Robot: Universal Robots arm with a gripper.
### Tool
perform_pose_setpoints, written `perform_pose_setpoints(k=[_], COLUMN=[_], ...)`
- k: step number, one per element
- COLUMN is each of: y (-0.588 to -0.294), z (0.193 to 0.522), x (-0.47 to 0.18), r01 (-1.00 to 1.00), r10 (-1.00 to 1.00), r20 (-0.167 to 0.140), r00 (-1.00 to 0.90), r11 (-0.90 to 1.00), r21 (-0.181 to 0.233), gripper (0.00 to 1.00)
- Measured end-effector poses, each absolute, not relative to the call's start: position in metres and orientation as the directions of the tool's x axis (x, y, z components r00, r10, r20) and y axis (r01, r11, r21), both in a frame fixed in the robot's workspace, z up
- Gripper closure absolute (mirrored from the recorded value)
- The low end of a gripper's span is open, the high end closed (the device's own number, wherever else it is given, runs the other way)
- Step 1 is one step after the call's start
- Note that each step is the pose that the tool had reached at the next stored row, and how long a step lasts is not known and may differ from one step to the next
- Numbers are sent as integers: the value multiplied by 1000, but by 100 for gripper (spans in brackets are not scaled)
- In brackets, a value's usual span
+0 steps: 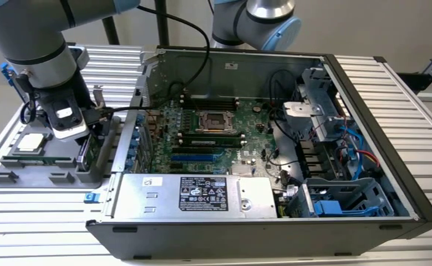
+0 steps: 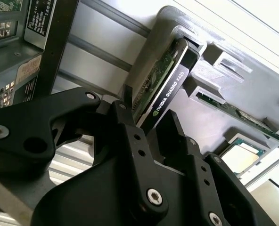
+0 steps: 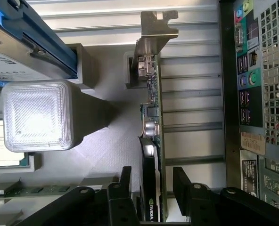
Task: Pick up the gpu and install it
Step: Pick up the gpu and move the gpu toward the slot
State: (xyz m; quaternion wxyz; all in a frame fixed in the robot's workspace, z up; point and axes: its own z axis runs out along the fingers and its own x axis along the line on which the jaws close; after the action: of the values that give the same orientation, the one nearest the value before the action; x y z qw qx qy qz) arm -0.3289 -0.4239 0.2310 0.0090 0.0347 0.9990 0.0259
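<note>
The gpu [image 1: 90, 151] stands on edge in a slot of the grey parts holder [image 1: 23, 173], at the exterior view's left, beside the open computer case [image 1: 364, 100]. In the first wrist view the gpu [image 3: 151, 117] shows its green board, black cooler and silver bracket [image 3: 156, 33]. My gripper [image 3: 151, 172] is lowered over it, open, with one black finger on each side of the card and small gaps between. The second wrist view shows the same: the gpu [image 2: 170, 80] rises between the fingers of the gripper [image 2: 146, 106]. In the exterior view my gripper [image 1: 82, 138] hangs right over the holder.
The holder also carries a processor chip [image 1: 29, 143], a memory stick [image 2: 233, 110] and a blue-framed hard drive [image 3: 31, 42]. Inside the case lie the motherboard [image 1: 201, 133] with blue slots [image 1: 193, 158] and the power supply [image 1: 193, 194]. A second arm [image 1: 257, 22] stands behind the case.
</note>
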Motion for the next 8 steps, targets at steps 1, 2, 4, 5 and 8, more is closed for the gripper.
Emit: perform_pose_setpoints(k=[1, 2, 4, 5, 8], y=[-424, -424, -424, -424, -424], z=[231, 231, 231, 231, 231], x=[-329, -329, -329, -329, -329], r01=[69, 69, 69, 69, 69], r10=[70, 70, 70, 70, 70], r20=[-16, -16, -16, -16, -16], r00=[-997, -997, -997, -997, -997], r11=[996, 996, 996, 996, 996], r21=[52, 52, 52, 52, 52], gripper=[100, 100, 100, 100, 100])
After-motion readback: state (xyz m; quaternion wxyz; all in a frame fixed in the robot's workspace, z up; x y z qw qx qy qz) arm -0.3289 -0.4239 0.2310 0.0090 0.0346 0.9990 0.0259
